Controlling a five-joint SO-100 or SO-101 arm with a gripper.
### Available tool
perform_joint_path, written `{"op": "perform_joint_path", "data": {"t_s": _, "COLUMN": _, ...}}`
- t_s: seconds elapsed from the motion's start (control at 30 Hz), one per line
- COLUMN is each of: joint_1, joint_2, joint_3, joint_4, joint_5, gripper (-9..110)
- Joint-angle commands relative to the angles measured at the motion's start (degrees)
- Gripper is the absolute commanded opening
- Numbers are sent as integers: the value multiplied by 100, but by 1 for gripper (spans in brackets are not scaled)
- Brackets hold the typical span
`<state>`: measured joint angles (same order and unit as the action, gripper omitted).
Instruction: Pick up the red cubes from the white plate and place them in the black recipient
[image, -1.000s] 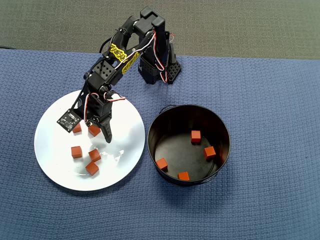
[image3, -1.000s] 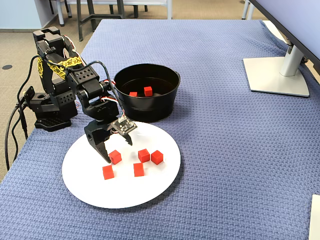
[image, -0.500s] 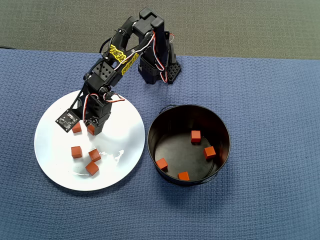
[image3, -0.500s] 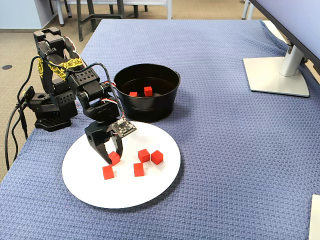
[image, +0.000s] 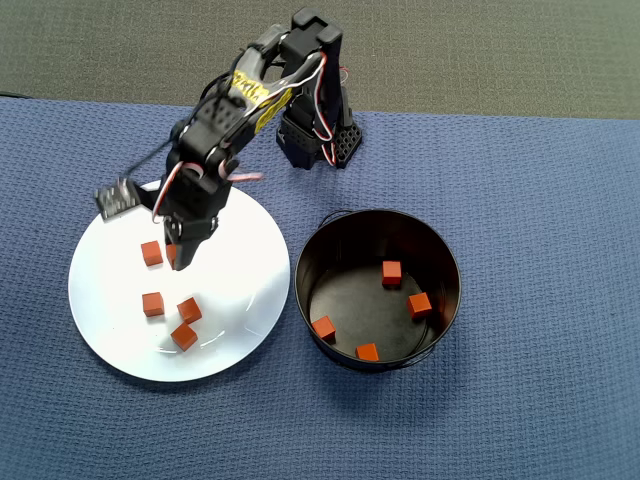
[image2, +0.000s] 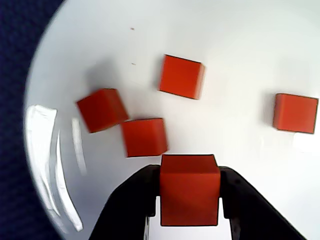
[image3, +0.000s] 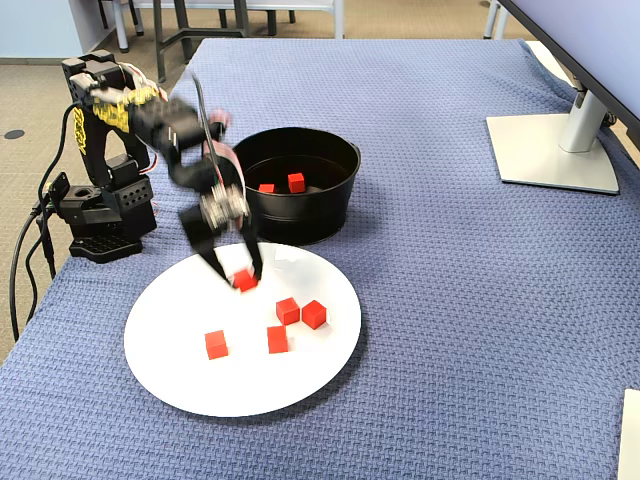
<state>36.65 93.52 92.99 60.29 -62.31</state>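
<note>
Cubes (image3: 279, 330) sit nearest in the fixed view: four red ones lie on the white plate (image3: 180, 380), two touching side by side and two more apart to their left. Just past them the gripper (image3: 243, 280) is pinched tight on a fifth cube (image2: 189, 191), holding it up over the plate, and the wrist view shows that cube squeezed between the two black fingers (image2: 131, 200) with the other four lying below. Farther back, beside the plate, stands the black pot (image: 440, 262), and the overhead view shows four more cubes (image: 392, 272) inside it.
</note>
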Motion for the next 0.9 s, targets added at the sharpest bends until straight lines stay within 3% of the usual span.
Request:
{"op": "perform_joint_path", "data": {"t_s": 0.0, "joint_1": -589, "joint_2": 729, "joint_3": -1406, "joint_4": 967, "joint_5": 1485, "gripper": 0}}
{"op": "perform_joint_path", "data": {"t_s": 0.47, "joint_1": -4087, "joint_2": 2417, "joint_3": -483, "joint_4": 1213, "joint_5": 3604, "gripper": 2}}
{"op": "perform_joint_path", "data": {"t_s": 0.57, "joint_1": -4597, "joint_2": 2654, "joint_3": -114, "joint_4": 1292, "joint_5": 3428, "gripper": 30}}
{"op": "perform_joint_path", "data": {"t_s": 0.67, "joint_1": -4412, "joint_2": 2593, "joint_3": -62, "joint_4": 1195, "joint_5": 3190, "gripper": 44}}
{"op": "perform_joint_path", "data": {"t_s": 0.87, "joint_1": -2936, "joint_2": 2294, "joint_3": -229, "joint_4": 896, "joint_5": 2276, "gripper": 43}}
